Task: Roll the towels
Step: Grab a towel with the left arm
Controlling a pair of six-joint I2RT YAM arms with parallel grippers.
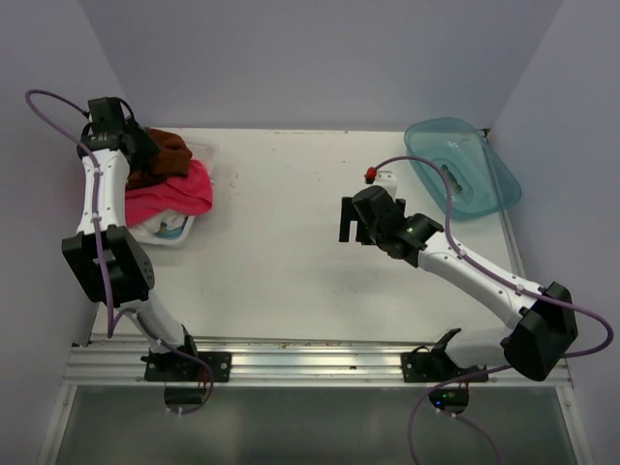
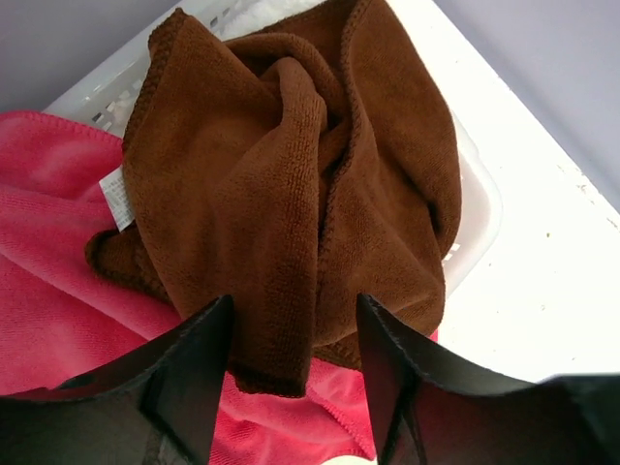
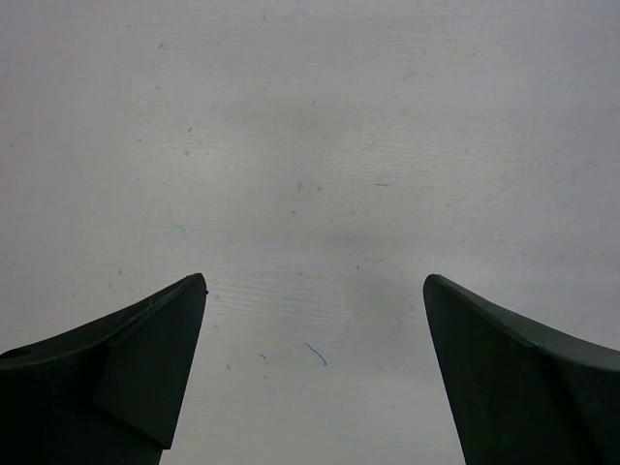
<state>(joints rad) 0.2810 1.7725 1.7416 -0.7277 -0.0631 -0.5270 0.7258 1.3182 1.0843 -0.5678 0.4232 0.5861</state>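
A rust-brown towel (image 1: 172, 147) lies crumpled on top of a pink-red towel (image 1: 179, 194), both heaped in a white basket (image 1: 180, 232) at the table's far left. My left gripper (image 1: 140, 150) is right over the heap. In the left wrist view the gripper (image 2: 294, 297) is open, its fingers on either side of a hanging fold of the brown towel (image 2: 291, 174). The fold lies against the left finger, with a gap to the right one. The pink-red towel (image 2: 58, 291) shows underneath. My right gripper (image 1: 351, 223) hangs open above bare table at mid-right, with nothing between its fingers (image 3: 315, 281).
The basket's white rim (image 2: 480, 199) shows to the right of the brown towel. A teal plastic tray (image 1: 465, 165) rests at the far right corner. A small white piece with a red cap (image 1: 372, 175) is part of the right gripper. Purple walls close in the table.
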